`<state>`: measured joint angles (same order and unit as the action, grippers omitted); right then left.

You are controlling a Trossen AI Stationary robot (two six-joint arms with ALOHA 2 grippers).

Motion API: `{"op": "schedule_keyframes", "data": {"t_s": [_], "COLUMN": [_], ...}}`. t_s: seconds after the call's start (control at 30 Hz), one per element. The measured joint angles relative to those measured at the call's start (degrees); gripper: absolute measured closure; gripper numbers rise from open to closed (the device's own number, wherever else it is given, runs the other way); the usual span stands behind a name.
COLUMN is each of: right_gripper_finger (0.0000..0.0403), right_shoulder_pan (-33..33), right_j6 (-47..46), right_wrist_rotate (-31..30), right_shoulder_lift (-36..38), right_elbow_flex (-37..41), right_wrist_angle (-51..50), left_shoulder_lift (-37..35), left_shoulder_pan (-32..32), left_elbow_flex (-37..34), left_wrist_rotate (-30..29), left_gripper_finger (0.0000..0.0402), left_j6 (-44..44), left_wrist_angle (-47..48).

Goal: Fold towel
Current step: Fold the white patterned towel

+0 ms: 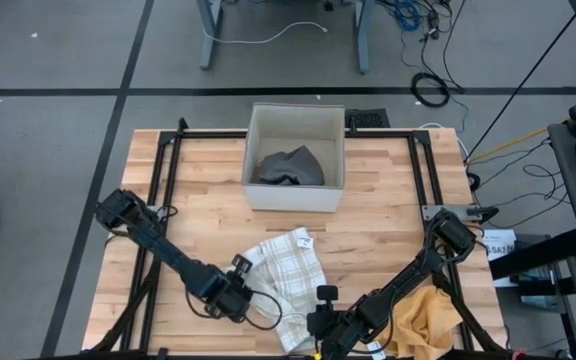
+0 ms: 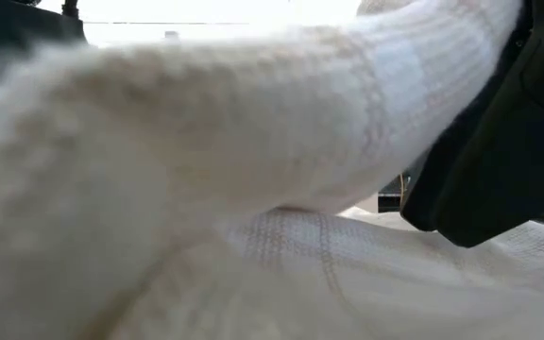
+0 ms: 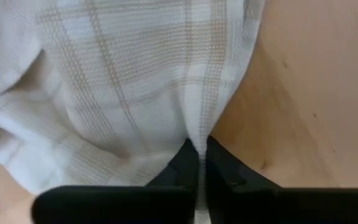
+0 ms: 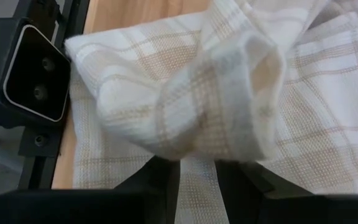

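A white towel (image 1: 288, 270) with thin tan checks lay crumpled on the near middle of a wooden table (image 1: 388, 215), between the two arms. It was not flat: folds bunched across it and one edge was raised. In the low view the towel (image 2: 253, 142) filled nearly the whole picture, a thick fold arching over a flatter layer beneath.

The left gripper (image 1: 243, 300) was at the towel's near left edge. In the left wrist view its two dark fingers (image 3: 182, 168) were pressed together on a pinch of the cloth (image 3: 129, 81), which rose into a ridge from the fingertips, with bare wood showing beside it.

The right gripper (image 1: 320, 325) was at the towel's near edge, close to the table's front. In the right wrist view its fingers (image 4: 160, 177) were part-way apart with a strip of the towel (image 4: 191, 93) running between them, and a puffed fold of the cloth stood just above them. A dark camera housing (image 4: 33, 71) with two lenses sat beside the towel at the table's edge.

Just beside the right arm, at the near right corner, lay a mustard-yellow cloth (image 1: 430, 318), apart from the towel.

Farther back, at the middle of the table, stood an open white box (image 1: 295, 192) holding a crumpled grey cloth (image 1: 290, 166).

Beyond the table was grey floor with cables (image 1: 423, 40) trailing across it.
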<state>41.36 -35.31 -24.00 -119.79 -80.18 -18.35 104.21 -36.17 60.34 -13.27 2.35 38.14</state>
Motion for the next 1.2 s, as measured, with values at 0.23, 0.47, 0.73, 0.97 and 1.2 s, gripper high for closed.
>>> {"op": "schedule_keyframes", "data": {"t_s": [0.23, 0.47, 0.73, 0.97, 1.2], "right_gripper_finger": [0.0314, 0.0314, 0.0314, 0.0314, 0.0314], "right_shoulder_pan": [0.0, 0.0, 0.0, 0.0, 0.2], "right_j6": [0.0, -0.1, -0.7, -2.2, -4.3], "right_wrist_rotate": [0.1, 0.3, 0.3, 0.3, 0.3], "right_shoulder_lift": [0.0, 0.0, 0.0, 0.0, 0.0], "right_elbow_flex": [0.0, 0.0, 0.0, 0.0, 0.0], "right_wrist_angle": [0.0, 0.0, 0.1, 0.1, -0.3], "left_shoulder_lift": [-3.9, -6.9, -6.7, -5.3, 4.6], "left_shoulder_pan": [-1.4, 0.1, 9.4, 20.4, 25.9], "left_elbow_flex": [4.4, 8.5, 8.9, 9.0, 8.9], "left_wrist_rotate": [-10.7, -15.6, -20.8, -8.6, 2.4], "left_gripper_finger": [0.0396, 0.0398, 0.0399, 0.0399, 0.0373], "left_j6": [-2.9, -7.6, -20.4, -25.2, -25.2], "left_wrist_angle": [3.6, 4.1, -10.3, -22.7, -26.3]}}
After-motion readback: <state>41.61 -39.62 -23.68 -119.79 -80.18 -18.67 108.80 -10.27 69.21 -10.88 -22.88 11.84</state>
